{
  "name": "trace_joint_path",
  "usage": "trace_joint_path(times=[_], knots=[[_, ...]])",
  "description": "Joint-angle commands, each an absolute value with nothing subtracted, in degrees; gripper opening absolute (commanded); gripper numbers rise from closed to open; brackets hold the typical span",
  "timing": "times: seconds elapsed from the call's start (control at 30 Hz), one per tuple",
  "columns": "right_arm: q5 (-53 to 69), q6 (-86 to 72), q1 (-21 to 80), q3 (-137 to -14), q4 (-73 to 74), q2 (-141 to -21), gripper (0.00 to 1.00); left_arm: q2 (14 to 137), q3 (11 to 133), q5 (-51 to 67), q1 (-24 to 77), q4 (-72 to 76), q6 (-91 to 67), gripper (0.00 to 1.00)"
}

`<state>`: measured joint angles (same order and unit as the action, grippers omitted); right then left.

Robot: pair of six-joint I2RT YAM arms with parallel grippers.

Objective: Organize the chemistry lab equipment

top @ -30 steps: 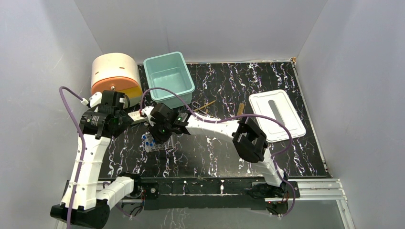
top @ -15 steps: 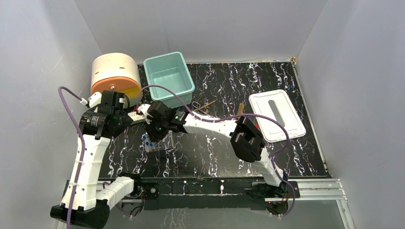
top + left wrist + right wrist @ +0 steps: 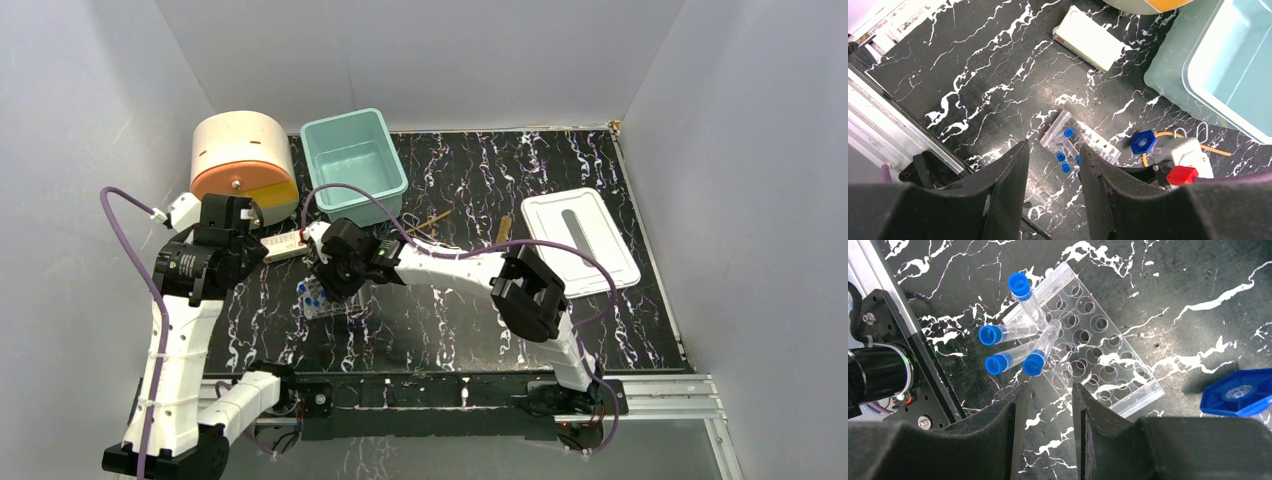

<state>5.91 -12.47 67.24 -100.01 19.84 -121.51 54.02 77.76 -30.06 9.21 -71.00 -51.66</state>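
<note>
A clear rack (image 3: 1088, 360) lies on the black marbled table, with several blue-capped vials (image 3: 998, 363) leaning out of its holes at one end. My right gripper (image 3: 1048, 390) hangs open just above the rack, nothing between its fingers; from above it (image 3: 335, 270) sits over the rack (image 3: 322, 300). The left gripper (image 3: 1053, 150) is open and empty, high up, looking down on the same rack (image 3: 1083, 145). A blue hexagonal piece (image 3: 1238, 392) lies beside the rack, next to a loop of amber tubing (image 3: 1168, 135).
A teal bin (image 3: 355, 165) stands at the back beside the cream-and-orange drum (image 3: 243, 155). A white rectangular box (image 3: 283, 243) lies between drum and rack. A white lid (image 3: 580, 240) rests at the right, with thin sticks (image 3: 430, 220) near the middle.
The right gripper's jaws have widened above the rack. The left arm has shifted slightly to the left, still near the white box.
</note>
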Motion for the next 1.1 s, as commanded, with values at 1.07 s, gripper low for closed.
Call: trace_joint_path(times=[1.07], knots=[[7.8,-12.3,66.9,-100.5,14.1,-117.5,0.40,53.9,76.2,-30.7,9.1,-70.2,-50.8,0.42]])
